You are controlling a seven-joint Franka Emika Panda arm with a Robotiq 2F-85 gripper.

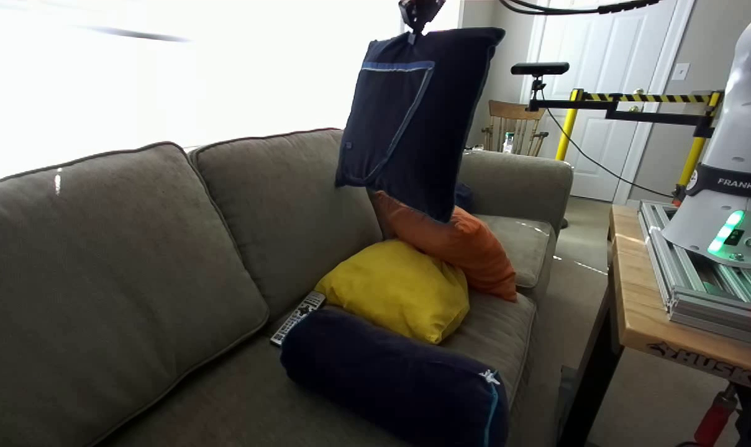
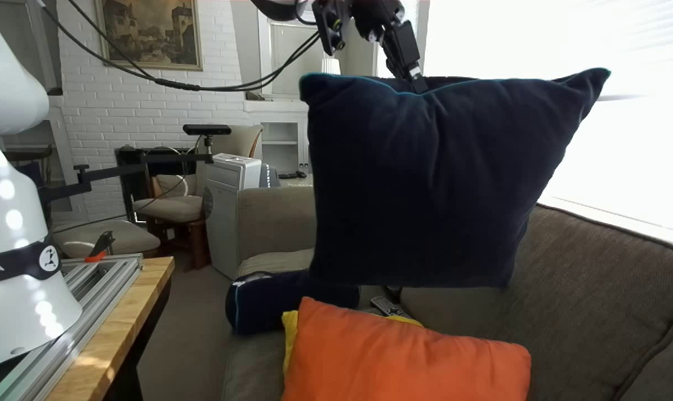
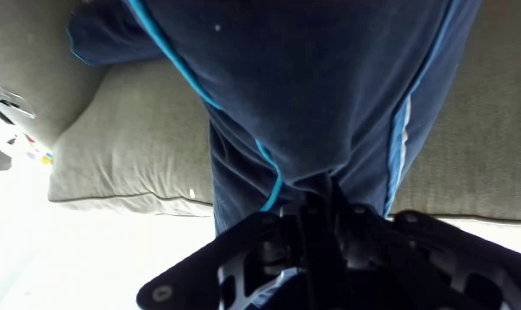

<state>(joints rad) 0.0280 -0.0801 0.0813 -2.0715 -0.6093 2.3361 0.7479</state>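
My gripper point(image 1: 413, 36) is shut on the top edge of a square navy pillow point(image 1: 425, 130) and holds it up above the sofa. In an exterior view the gripper point(image 2: 417, 81) pinches the middle of the pillow's point(image 2: 425, 189) top edge, which dips there. In the wrist view the gripper point(image 3: 316, 202) has navy cloth point(image 3: 294, 77) bunched between its fingers, with turquoise piping beside it. Below the pillow lie an orange pillow point(image 1: 481, 251) and a yellow pillow point(image 1: 400, 285), touching each other. A navy bolster point(image 1: 394, 379) lies beside the yellow pillow.
A remote control point(image 1: 297, 318) lies on the sofa point(image 1: 226, 261) beside the yellow pillow and bolster. Another navy item point(image 1: 464, 197) shows behind the orange pillow. The robot base stands on a wooden table point(image 1: 636, 298). A camera on an arm point(image 1: 540, 69) stands near the sofa's end.
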